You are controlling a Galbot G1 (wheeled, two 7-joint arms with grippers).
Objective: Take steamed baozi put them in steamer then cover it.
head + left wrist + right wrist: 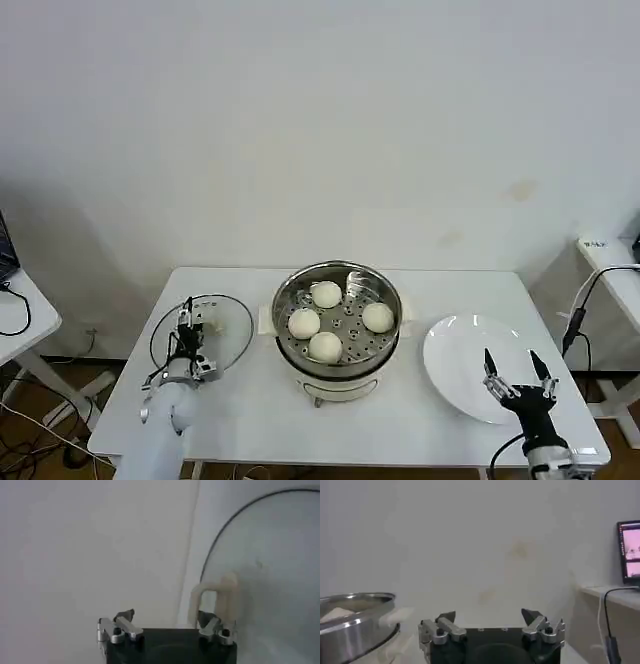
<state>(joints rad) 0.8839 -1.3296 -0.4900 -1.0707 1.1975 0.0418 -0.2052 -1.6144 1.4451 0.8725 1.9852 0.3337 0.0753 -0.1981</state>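
One white table against white wall.

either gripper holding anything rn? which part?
Nothing held. Left gripper is open at the cover, one finger by its handle, not closed on it. Right gripper is open over the plate.

Left arm, lower left of head view: pale white rounded casing, ending in left claw of dark and silver metal parts. Right claw, lower right: black body, two dark pointed fingers, silver screwed knuckle brackets, black wrist.
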